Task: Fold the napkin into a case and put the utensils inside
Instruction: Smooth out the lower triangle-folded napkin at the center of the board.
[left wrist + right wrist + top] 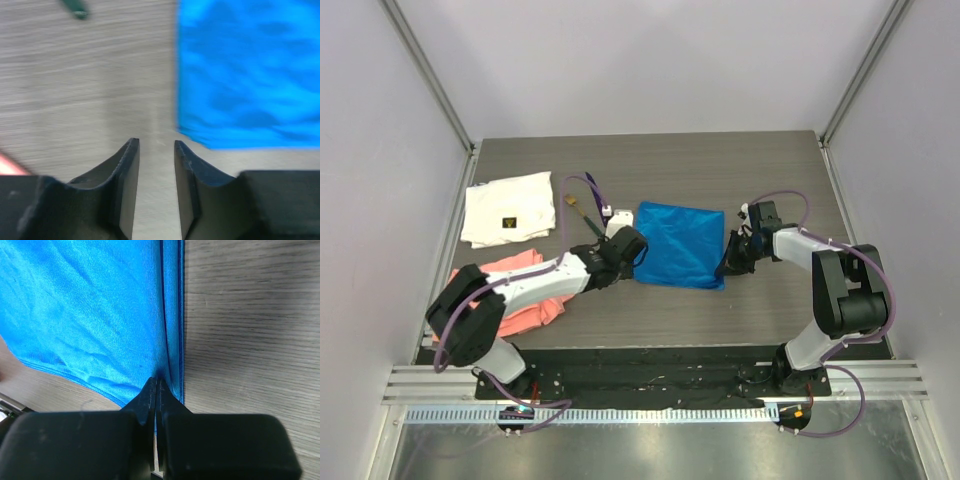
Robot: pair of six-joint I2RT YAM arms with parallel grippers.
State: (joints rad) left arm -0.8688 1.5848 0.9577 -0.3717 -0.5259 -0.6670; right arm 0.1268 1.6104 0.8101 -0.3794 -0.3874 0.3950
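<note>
Pinching the napkin (682,243) by its right edge, mid tabletop (770,170), the right gripper (156,385) is clenched on cloth; the left gripper (156,145), parted and empty, sits just beside the napkin's left edge.

The left wrist view was blurred all over, and there the napkin (245,75) ran off the top and right edges, while the green-handled utensil (75,7) showed only a stub at the top edge and the pink cloth (6,165) a sliver at the left. From above, the left arm (540,275) covered part of that cloth, and the purple utensil was too small to tell from the cable (582,179). The right tool (156,385) hid the fold it pinched.
</note>
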